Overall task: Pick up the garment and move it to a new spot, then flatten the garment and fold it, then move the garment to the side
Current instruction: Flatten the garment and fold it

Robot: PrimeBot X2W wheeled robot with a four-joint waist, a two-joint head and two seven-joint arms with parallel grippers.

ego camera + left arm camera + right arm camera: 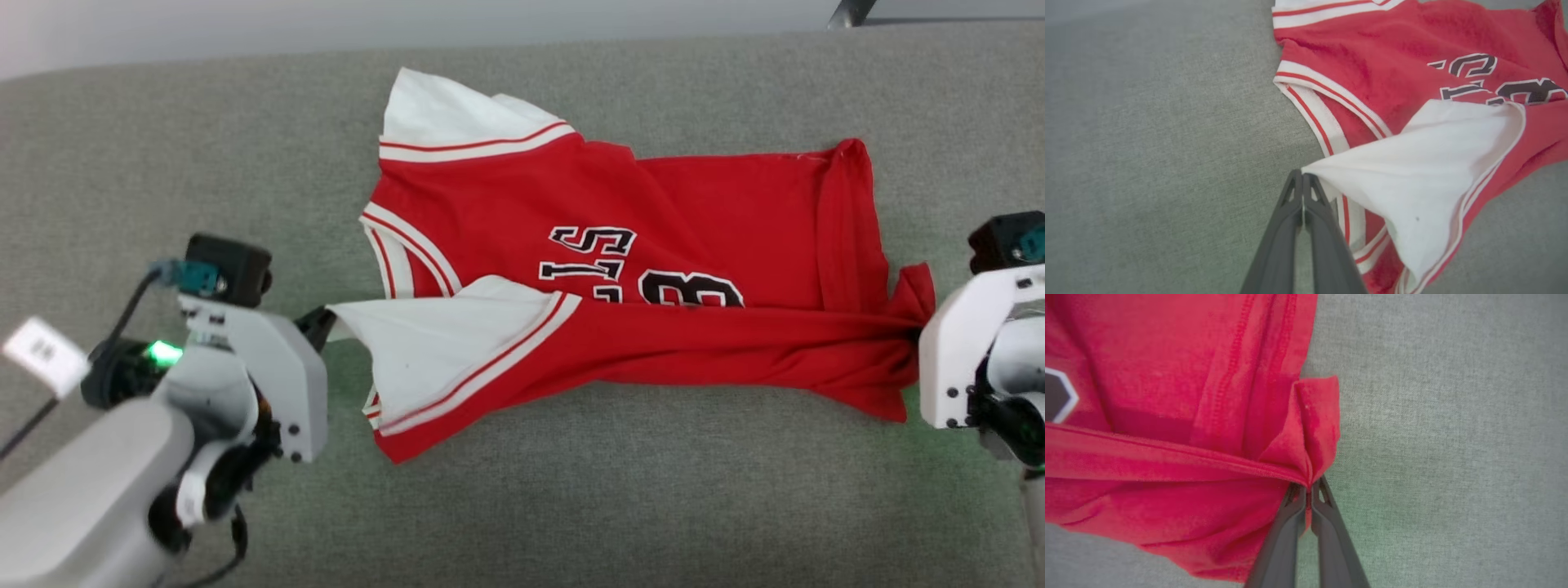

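My left wrist bracket [261,359] is white and angular, dotted with dark screws. Atop it sits a black camera block [233,265] with a teal plug [192,278] and black cable [131,306]. Behind it I see a green light [163,353], a white printed tag [45,355], then the pale grey forearm [73,490]. Ahead of it, the left gripper [1302,174] has slim dark fingers [1286,232] with triangular cut-outs. Opposite it, the right wrist bracket [963,351] is white too.
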